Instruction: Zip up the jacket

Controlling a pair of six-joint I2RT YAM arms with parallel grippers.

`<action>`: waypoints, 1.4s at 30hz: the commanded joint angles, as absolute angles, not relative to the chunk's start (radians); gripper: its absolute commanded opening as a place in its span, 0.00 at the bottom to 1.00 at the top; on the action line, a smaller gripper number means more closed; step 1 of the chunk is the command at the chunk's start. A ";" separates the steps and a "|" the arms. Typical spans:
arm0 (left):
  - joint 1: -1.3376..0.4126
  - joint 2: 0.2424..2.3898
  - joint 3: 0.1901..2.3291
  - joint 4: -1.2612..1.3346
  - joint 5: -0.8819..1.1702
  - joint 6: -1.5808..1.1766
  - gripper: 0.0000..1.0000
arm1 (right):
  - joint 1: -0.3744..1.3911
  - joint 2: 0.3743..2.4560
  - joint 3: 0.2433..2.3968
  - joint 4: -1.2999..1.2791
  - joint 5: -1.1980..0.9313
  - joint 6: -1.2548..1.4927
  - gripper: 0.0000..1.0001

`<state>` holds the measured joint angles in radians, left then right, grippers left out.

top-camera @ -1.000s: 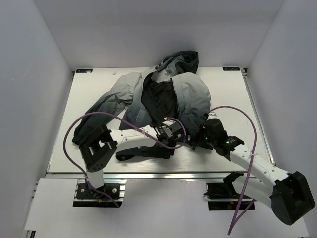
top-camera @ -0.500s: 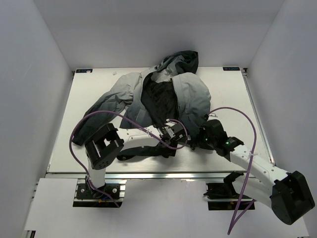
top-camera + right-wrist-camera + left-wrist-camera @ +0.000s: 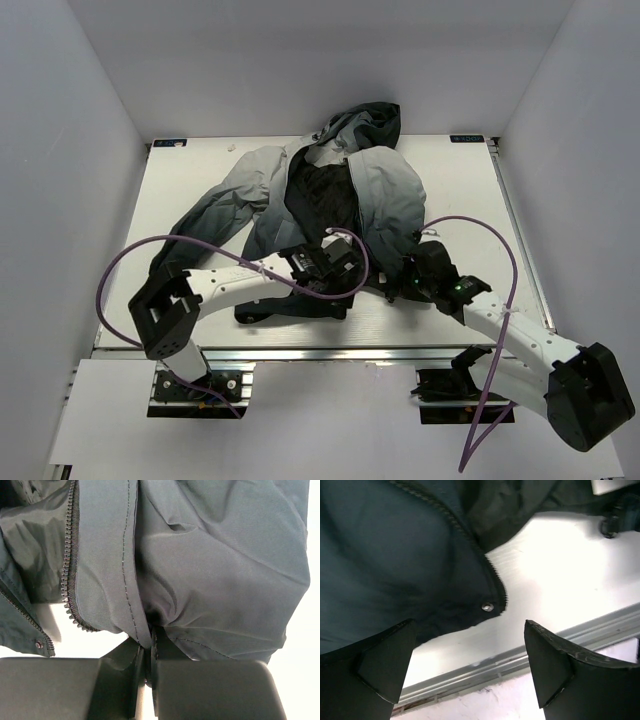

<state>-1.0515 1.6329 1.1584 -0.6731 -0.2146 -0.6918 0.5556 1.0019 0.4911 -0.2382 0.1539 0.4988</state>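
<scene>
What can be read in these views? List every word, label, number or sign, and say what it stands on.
No text can be read in any view.
The far-left tag, a small dark strip at a back corner of the table: too small to read.
The far-right tag at the other back corner: too small to read.
The jacket and its snap: no print or logo visible.

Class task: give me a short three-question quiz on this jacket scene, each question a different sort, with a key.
1. True or false: the left gripper is shut on the jacket.
2. The right gripper pinches: A the hood; B fabric beside the zipper teeth; C nothing.
3. Left wrist view: what small metal part sits at the jacket's corner?
Key: 1 false, it is open. 2 B. 3 a snap.
</scene>
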 commanded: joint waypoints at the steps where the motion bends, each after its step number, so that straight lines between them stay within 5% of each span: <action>1: -1.031 1.641 1.127 -0.661 -0.233 -0.690 0.98 | 0.549 1.011 0.495 -0.241 0.176 0.505 0.00; 19: -1.031 1.853 1.117 -0.629 -0.250 -0.632 0.87 | 0.549 1.009 0.489 -0.259 0.195 0.522 0.00; 26: -1.029 1.916 1.124 -0.621 -0.241 -0.607 0.52 | 0.549 0.991 0.474 -0.267 0.199 0.534 0.00; 32: -1.026 1.913 1.132 -0.609 -0.224 -0.592 0.02 | 0.549 0.959 0.456 -0.233 0.135 0.491 0.00; 42: -1.014 1.593 1.167 -0.653 -0.276 -0.601 0.00 | 0.549 0.850 0.440 -0.054 -0.178 0.407 0.00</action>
<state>-1.0225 1.7756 1.1561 -0.6300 -0.2092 -0.6052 0.5510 0.8829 0.4271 -0.1741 -0.0349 0.4465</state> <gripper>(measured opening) 0.027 0.049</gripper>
